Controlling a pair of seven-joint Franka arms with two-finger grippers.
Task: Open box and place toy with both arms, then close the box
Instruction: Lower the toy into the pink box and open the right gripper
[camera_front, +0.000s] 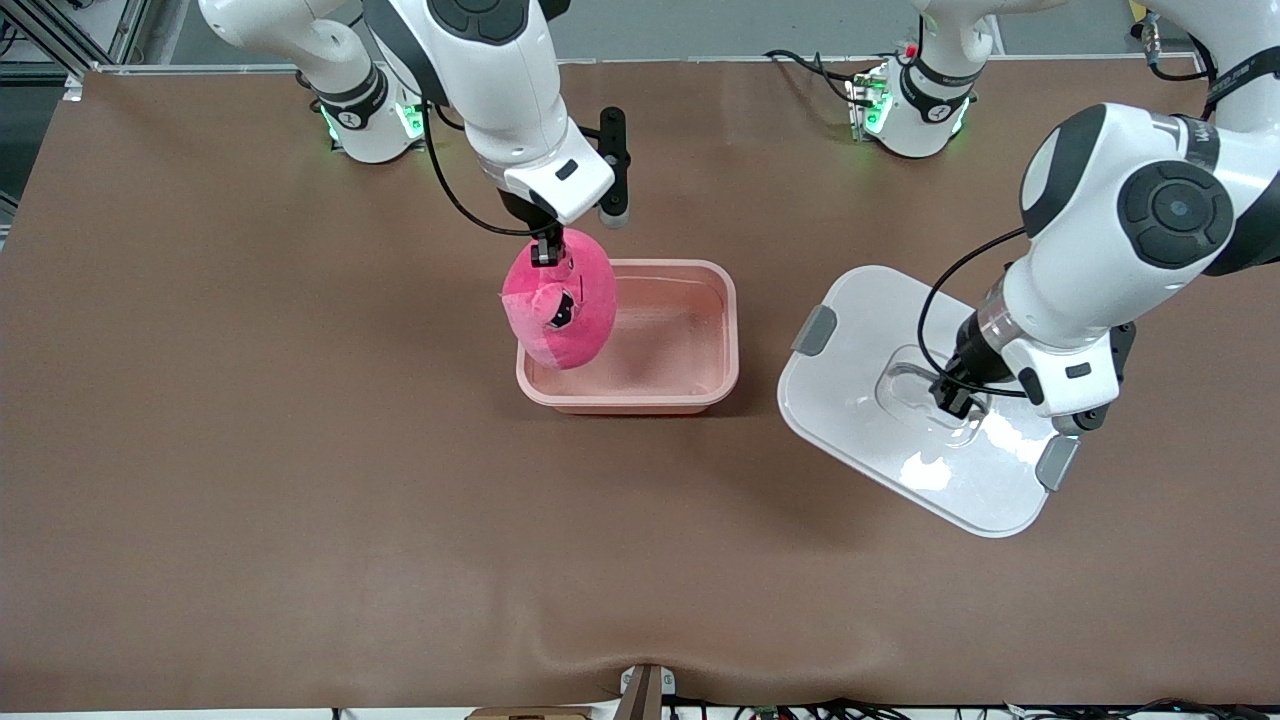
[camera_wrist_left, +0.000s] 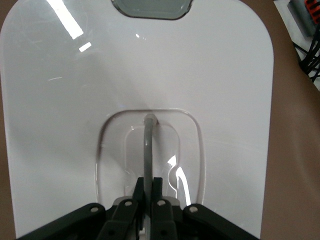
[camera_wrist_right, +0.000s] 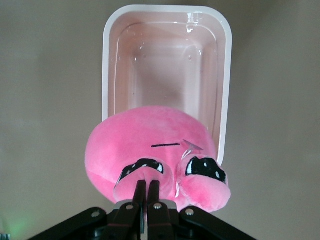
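The pale pink tub (camera_front: 700, 385) of the box stands open at mid-table; it also shows in the right wrist view (camera_wrist_right: 107, 75). My right gripper (camera_front: 546, 250) is shut on the hot pink plush toy (camera_front: 565, 315) and holds it in the air over the tub's end toward the right arm; the toy shows low in the right wrist view (camera_wrist_right: 150, 150). The white lid (camera_front: 860, 400) with grey clips (camera_front: 815, 329) hangs in the air over the table toward the left arm's end. My left gripper (camera_front: 955, 395) is shut on the lid's grey handle (camera_wrist_left: 148, 145).
The brown table cover (camera_front: 300, 500) stretches wide around the tub and lid. Both arm bases (camera_front: 370, 120) stand along the table's edge farthest from the front camera, with cables (camera_front: 820, 70) near the left arm's base.
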